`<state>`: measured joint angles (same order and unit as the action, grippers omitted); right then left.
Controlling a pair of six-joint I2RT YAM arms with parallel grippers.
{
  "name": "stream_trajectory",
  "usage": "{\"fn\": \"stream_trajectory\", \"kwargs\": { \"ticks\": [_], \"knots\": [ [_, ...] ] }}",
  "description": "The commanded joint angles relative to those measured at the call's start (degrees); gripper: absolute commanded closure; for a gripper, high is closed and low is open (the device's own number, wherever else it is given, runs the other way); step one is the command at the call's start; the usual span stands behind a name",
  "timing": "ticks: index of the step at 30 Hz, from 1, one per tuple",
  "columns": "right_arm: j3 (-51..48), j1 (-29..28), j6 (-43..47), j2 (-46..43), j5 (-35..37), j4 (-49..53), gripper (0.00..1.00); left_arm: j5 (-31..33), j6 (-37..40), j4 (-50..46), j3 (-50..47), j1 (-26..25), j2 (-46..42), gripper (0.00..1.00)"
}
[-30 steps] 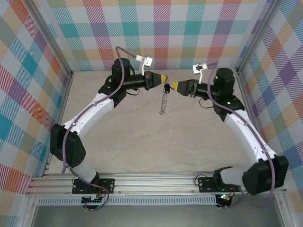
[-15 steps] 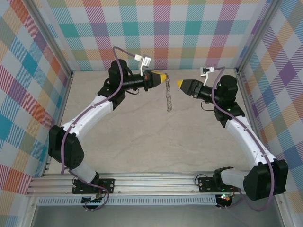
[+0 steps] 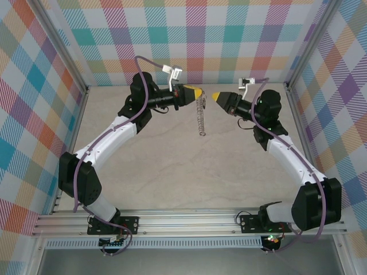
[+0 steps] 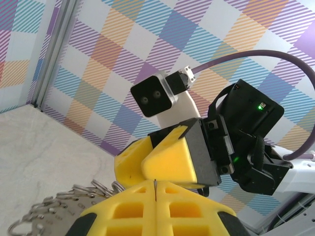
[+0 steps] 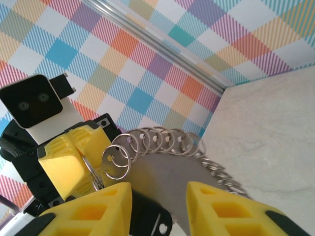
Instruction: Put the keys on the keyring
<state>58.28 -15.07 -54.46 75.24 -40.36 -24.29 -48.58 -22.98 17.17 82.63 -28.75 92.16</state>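
The keyring (image 3: 200, 117) is a grey ring rimmed with small wire loops. It hangs edge-on in the air from my left gripper (image 3: 198, 92), which is shut on its top edge. In the left wrist view the yellow jaws (image 4: 154, 184) meet on a thin metal sliver, with the keyring's loops (image 4: 59, 209) at the lower left. My right gripper (image 3: 215, 95) faces the left gripper's tip from the right, a short gap away. Its jaws (image 5: 158, 189) stand open just in front of the keyring (image 5: 162, 140). The key's black head (image 5: 150, 219) lies low between them, closer to the left finger and not clamped.
Both grippers are raised over the back middle of the beige table (image 3: 172, 166). Checked walls (image 3: 189, 40) close in the back and sides, and a metal rail (image 3: 172, 220) runs along the near edge.
My right gripper drew back from the ring, then came close again, with its jaws narrower. The hanging keyring swung slightly. My left gripper kept its hold.
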Motion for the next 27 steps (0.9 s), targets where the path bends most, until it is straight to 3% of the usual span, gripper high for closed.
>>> {"fn": "stream_trajectory", "kwargs": {
  "ticks": [1,8,22,27],
  "knots": [
    [3.2,-2.5,0.9,0.9,-1.3,-1.9,0.69,-0.7,-0.6,4.4,-0.3,-0.3,-1.5,1.0],
    [2.7,-6.9,5.9,-0.9,0.0,3.2,0.78,0.2,-0.2,3.2,0.5,-0.2,-0.8,1.0],
    [1.3,-6.7,11.2,-3.7,3.8,9.6,0.75,0.2,0.0,3.0,0.7,-0.2,-1.0,1.0],
    [-1.5,-4.0,14.3,-8.5,7.1,15.1,0.73,0.4,0.8,2.3,1.1,-0.3,-1.5,1.0]
  ]
}}
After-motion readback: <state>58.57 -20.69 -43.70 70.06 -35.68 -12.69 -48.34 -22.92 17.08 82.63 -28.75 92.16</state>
